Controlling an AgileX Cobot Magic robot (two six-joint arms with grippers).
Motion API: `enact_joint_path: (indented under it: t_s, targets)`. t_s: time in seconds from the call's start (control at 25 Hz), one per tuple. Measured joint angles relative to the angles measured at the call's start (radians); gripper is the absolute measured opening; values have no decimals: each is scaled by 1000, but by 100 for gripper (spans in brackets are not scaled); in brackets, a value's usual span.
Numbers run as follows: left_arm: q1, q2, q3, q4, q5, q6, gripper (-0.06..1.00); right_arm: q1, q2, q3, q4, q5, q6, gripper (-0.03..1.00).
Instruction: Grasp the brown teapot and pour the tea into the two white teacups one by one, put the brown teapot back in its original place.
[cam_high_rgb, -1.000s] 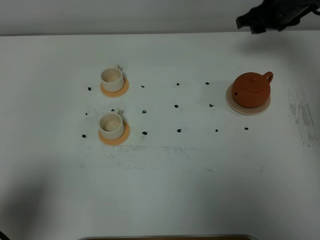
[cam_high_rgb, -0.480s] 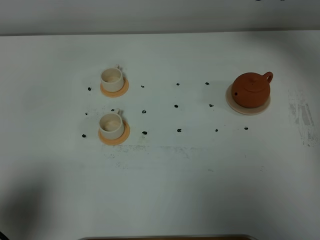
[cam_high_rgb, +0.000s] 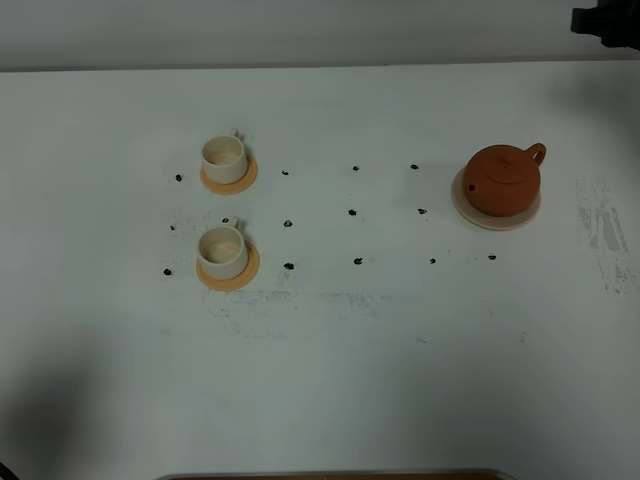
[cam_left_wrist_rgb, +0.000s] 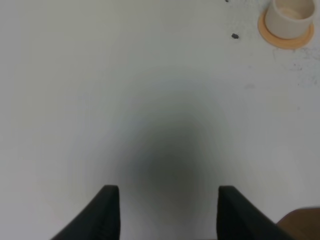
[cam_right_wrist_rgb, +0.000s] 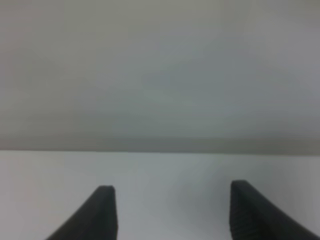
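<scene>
The brown teapot (cam_high_rgb: 502, 180) sits upright on the pale cream saucer (cam_high_rgb: 466, 207) at the right of the table, handle toward the far right. The two white teacups stand at the left, each on an orange coaster: the far cup (cam_high_rgb: 223, 159) and the near cup (cam_high_rgb: 222, 251). One cup (cam_left_wrist_rgb: 290, 16) on its coaster shows in the left wrist view. My left gripper (cam_left_wrist_rgb: 164, 210) is open and empty over bare table. My right gripper (cam_right_wrist_rgb: 169, 212) is open and empty, facing the far wall; only a dark part of that arm (cam_high_rgb: 608, 22) shows at the top right corner.
Small black marks (cam_high_rgb: 352, 213) dot the white table between the cups and the teapot. A brown edge (cam_high_rgb: 340, 475) runs along the table's near side. Scuffed grey smears (cam_high_rgb: 606, 232) lie right of the saucer.
The right arm was above the teapot's far side a second ago, left the view half a second ago, and now shows only at the top right corner. Teapot and cups have not moved.
</scene>
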Motion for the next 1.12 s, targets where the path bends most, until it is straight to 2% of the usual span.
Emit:
enact_joint_path:
  t_s: [0.44,0.6,0.76,1.12]
  targets:
    - [0,0,0,1,0,0,46,-24,145,2,26,55,2,51]
    - [0,0,0,1,0,0,46,13,165,-21,29,71,2,51]
    - [0,0,0,1,0,0,46,54,219,-93,29,143,2,51]
    - [0,0,0,2,0,0,46,54,283,-119,29,208,-7,51]
